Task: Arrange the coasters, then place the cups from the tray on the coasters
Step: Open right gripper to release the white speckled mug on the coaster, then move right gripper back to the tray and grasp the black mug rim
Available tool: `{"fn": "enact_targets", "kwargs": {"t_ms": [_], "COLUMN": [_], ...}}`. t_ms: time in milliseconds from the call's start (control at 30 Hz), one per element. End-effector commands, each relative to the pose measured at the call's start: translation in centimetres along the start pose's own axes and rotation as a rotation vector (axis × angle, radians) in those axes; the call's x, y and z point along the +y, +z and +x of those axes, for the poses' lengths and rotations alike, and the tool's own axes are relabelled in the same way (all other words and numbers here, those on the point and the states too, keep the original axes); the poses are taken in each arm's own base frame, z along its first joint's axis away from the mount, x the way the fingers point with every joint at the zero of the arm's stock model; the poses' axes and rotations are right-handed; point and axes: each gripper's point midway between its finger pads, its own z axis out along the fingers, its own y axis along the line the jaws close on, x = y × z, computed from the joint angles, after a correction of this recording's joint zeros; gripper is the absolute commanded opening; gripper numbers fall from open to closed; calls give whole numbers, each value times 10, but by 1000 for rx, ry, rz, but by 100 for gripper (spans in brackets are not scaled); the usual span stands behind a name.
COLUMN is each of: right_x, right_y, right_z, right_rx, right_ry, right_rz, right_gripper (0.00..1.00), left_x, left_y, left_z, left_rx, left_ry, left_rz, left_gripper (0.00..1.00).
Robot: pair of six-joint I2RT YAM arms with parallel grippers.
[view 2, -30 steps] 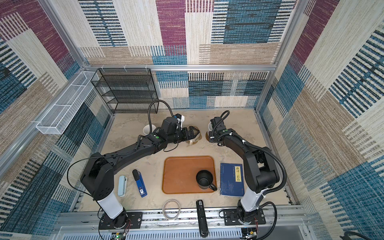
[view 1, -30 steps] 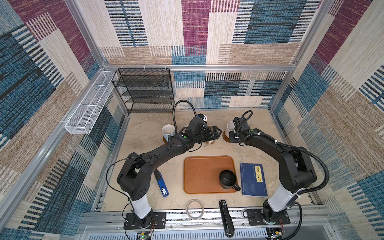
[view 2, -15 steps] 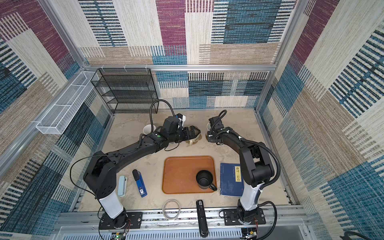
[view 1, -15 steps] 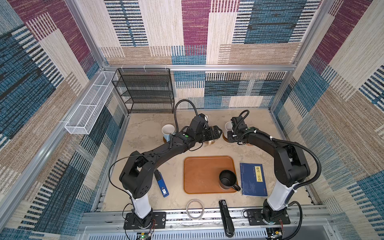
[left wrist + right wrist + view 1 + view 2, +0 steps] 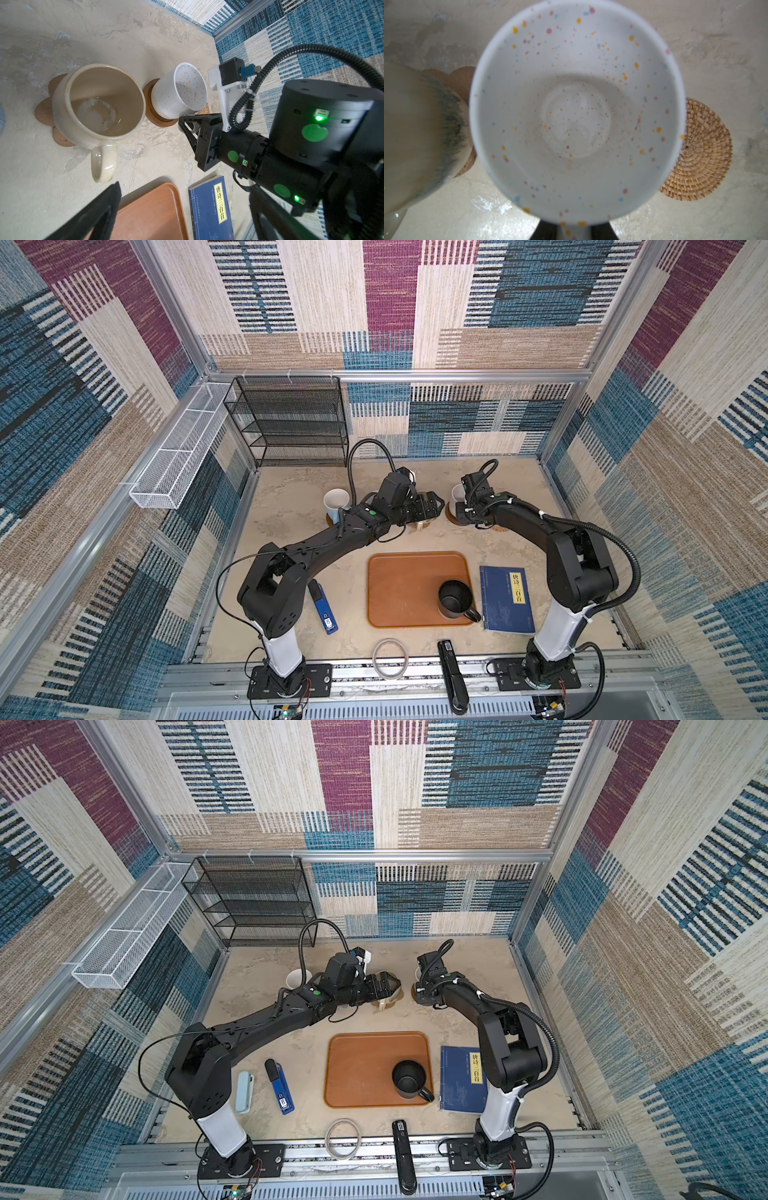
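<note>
The speckled white cup (image 5: 178,93) stands on a dark brown wooden coaster (image 5: 153,116). My right gripper (image 5: 574,230) is shut on its handle. Beside that cup lies a bare rattan coaster (image 5: 704,153). The squat beige cup (image 5: 97,104) sits on the tan flower coaster (image 5: 44,112). My left gripper (image 5: 438,505) hovers open just above and in front of it, holding nothing. A black cup (image 5: 455,599) stands on the rust-orange tray (image 5: 399,589). The light blue cup (image 5: 336,502) stands at the back left, its coaster mostly hidden by my left arm.
A dark blue book (image 5: 507,599) lies right of the tray. A clear ring (image 5: 390,657) and a black bar-shaped tool (image 5: 451,672) lie at the front edge. A blue stapler-like tool (image 5: 324,608) and a pale case (image 5: 244,1092) lie front left. A black wire rack (image 5: 291,423) stands at the back.
My right arm has shifted its elbow slightly, with the speckled cup staying at the wooden coaster. The left arm has barely moved.
</note>
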Motion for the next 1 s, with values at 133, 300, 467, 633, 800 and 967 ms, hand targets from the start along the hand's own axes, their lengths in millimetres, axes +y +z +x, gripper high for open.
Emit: {"fn": "enact_targets", "kwargs": {"t_ms": [133, 300, 467, 633, 800, 967], "right_x": [0, -1, -4, -2, -2, 0], "right_y": [-5, -8, -11, -37, -80, -117], "right_z": [-15, -16, -12, -19, -25, -15], "right_rx": [-49, -54, -45, -97, -185, -241], "right_ry": [22, 25, 39, 87, 112, 92], "right_rz": [-1, 6, 14, -22, -78, -135], "right_gripper": [28, 32, 47, 72, 100, 100], "left_x": [-7, -7, -19, -34, -39, -50], "left_y": [-5, -5, -12, -38, -67, -86], "left_z": [-5, -5, 1, 5, 13, 37], "left_rx": [-20, -19, 12, 6, -11, 71], "left_ry": [-3, -4, -19, -10, 9, 13], "left_rz": [23, 26, 81, 151, 192, 286], "left_gripper": [99, 99, 99, 99, 99, 99]}}
